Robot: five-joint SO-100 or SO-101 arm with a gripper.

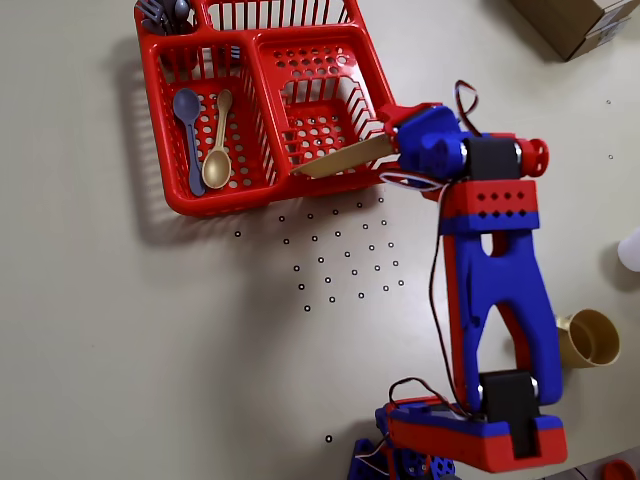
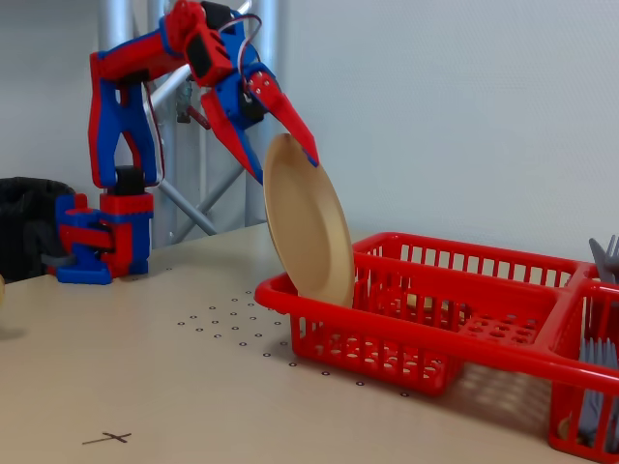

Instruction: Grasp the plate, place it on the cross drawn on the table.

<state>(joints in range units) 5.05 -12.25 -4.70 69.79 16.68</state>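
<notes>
My gripper (image 2: pixel 280 145) pinches the top rim of the tan plate (image 2: pixel 309 224), which stands on edge in the red dish rack (image 2: pixel 426 338), ready for lifting toward the cross (image 2: pixel 108 438).

You see: one plate (image 2: pixel 308 224), one red basket (image 1: pixel 168 130), two spoons (image 1: pixel 218 145), one beige cup (image 1: pixel 590 338), one cardboard box (image 1: pixel 575 22), one drawn cross (image 2: pixel 106 438).

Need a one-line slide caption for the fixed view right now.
Gripper clamps the tan plate on edge in the red basket; cross bare.
</notes>
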